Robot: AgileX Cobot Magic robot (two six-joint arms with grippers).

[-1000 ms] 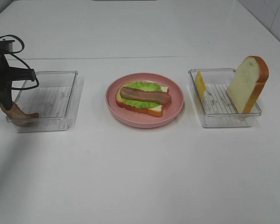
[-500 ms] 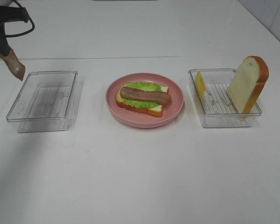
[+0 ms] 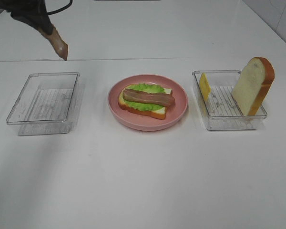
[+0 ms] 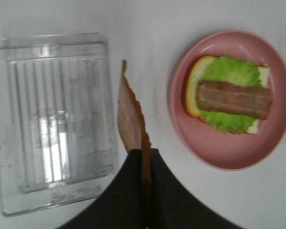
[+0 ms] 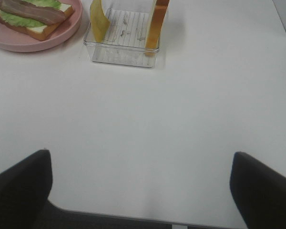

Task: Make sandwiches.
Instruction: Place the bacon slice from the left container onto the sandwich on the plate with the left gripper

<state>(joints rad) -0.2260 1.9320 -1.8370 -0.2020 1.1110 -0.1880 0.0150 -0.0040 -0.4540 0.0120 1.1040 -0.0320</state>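
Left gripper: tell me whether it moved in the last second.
Yes. The left gripper, shut on a bacon strip, has lifted off the near left corner of the left tray and shows beyond its far rim, nearer the pink plate.

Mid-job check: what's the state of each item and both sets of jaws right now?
Left gripper, jaws shut on held bacon strip, high above the table.
Left tray, nothing in it.
Plate, carries bottom bread slice, lettuce, plated bacon strip, stacked in that order.
Cheese slice, on edge in right tray.
Second bread slice, standing in right tray.
Right gripper, jaws open, nothing held.
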